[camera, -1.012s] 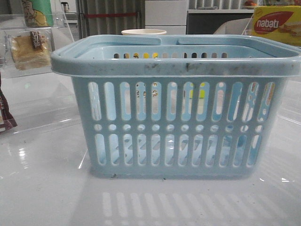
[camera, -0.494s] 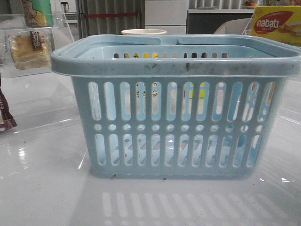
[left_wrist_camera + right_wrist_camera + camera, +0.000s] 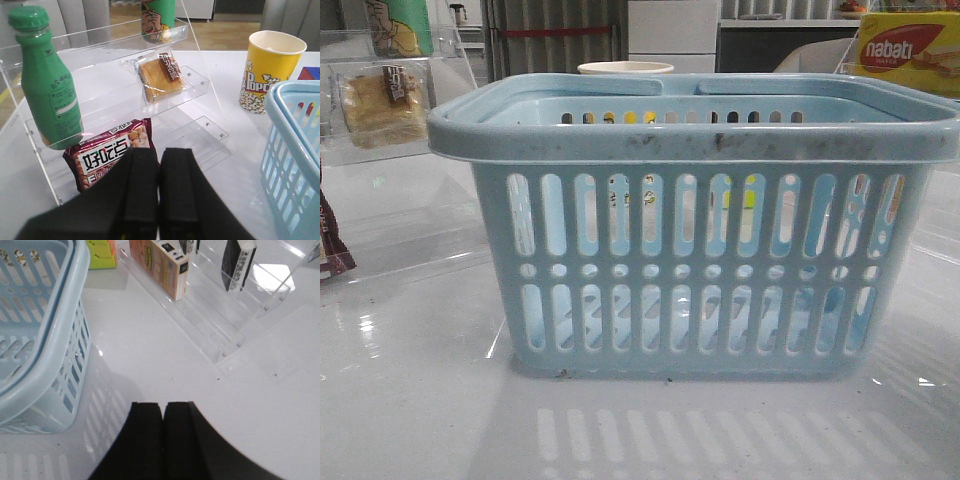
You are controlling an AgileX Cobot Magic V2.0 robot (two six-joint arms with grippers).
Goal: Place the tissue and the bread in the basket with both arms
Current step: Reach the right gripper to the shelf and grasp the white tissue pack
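Note:
The light blue basket (image 3: 690, 142) fills the front view and looks empty through its slots. The bread (image 3: 382, 106), golden-brown in clear wrap with a dark label, lies on a clear shelf at the far left. In the left wrist view the bread (image 3: 159, 80) rests on the middle shelf, beyond my left gripper (image 3: 159, 152), which is shut with nothing in it. The tissue (image 3: 239, 262), a dark pack, stands on another clear shelf ahead of my right gripper (image 3: 163, 405), also shut and empty. The basket (image 3: 55, 340) stands beside that gripper.
A green bottle (image 3: 47, 80), a maroon snack packet (image 3: 107, 155) and a green cartoon can (image 3: 157, 20) share the bread's shelf. A yellow popcorn cup (image 3: 267, 70) stands by the basket. An orange box (image 3: 160, 265) and a yellow-green block (image 3: 102, 250) lie near the tissue's shelf. A nabati box (image 3: 910, 50) sits far right.

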